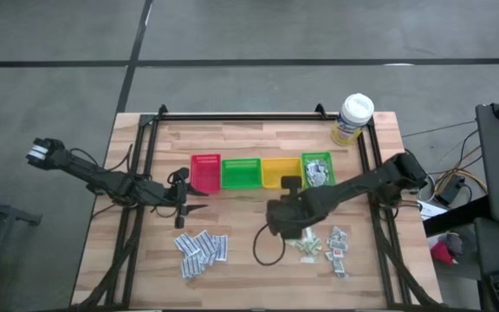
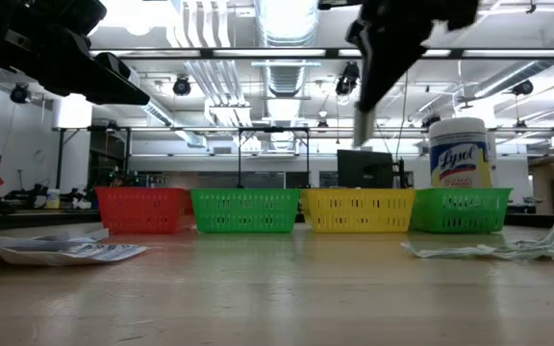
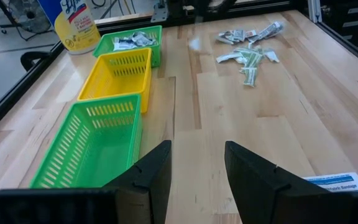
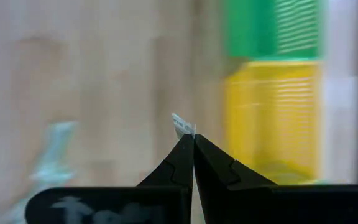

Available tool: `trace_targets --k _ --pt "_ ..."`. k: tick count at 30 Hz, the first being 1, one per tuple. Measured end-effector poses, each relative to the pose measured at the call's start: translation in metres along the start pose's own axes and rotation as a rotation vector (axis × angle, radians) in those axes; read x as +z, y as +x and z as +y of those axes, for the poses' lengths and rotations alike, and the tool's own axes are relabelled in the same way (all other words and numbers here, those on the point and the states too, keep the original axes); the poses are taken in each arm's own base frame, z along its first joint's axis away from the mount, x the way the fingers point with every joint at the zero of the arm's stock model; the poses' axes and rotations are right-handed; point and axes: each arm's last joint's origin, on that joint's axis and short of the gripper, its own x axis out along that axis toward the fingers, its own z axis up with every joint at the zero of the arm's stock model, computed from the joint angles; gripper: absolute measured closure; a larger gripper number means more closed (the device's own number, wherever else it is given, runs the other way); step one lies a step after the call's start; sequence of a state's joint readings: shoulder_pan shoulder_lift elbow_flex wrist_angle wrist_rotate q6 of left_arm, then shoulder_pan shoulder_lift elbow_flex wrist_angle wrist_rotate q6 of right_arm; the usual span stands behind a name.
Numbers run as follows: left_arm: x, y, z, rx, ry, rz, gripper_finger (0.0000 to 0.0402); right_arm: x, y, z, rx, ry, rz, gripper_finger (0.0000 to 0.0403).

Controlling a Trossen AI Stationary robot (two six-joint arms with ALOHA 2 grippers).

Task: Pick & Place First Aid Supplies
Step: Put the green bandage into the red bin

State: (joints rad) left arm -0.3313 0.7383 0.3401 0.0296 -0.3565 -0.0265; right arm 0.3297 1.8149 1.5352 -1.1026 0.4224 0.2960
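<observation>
First aid supplies lie in three heaps on the table: white-blue sachets (image 1: pixel 202 250) near the left, green-white sachets (image 1: pixel 323 243) right of the middle, grey-white sachets farther right. More fill the right green bin (image 1: pixel 317 171). My right gripper (image 1: pixel 277 224) hangs above the table, just in front of the yellow bin (image 1: pixel 280 172), and is shut on one small sachet (image 4: pixel 182 126). My left gripper (image 3: pixel 197 149) waits open and bare in front of the red bin (image 1: pixel 205 172). My right gripper pinches a small white-blue sachet between its two fingertips (image 4: pixel 191 152); only a corner of the sachet (image 4: pixel 180 123) shows past the tips. The fingers point steeply down from above. The sachet is lifted clear of the table (image 2: pixel 362 130).
Red, green (image 1: pixel 242 173), yellow and green bins stand in a row across the table's middle. A yellow wipes tub (image 1: pixel 352 119) with a white lid stands at the far right corner. A dark cable loop (image 1: pixel 267 247) hangs by my right arm. Black rails frame the table.
</observation>
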Motion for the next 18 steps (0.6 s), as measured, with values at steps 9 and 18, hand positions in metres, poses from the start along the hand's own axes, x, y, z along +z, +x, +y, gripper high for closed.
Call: trace_targets --k 9,18 --pt "0.0 0.0 0.0 0.0 0.001 0.001 0.0252 0.008 0.007 -0.026 -0.321 0.042 -0.078 0.0394" --pt "0.0 0.0 0.0 0.0 0.001 0.002 0.0252 0.012 0.013 -0.041 -0.353 0.103 -0.083 0.0394"
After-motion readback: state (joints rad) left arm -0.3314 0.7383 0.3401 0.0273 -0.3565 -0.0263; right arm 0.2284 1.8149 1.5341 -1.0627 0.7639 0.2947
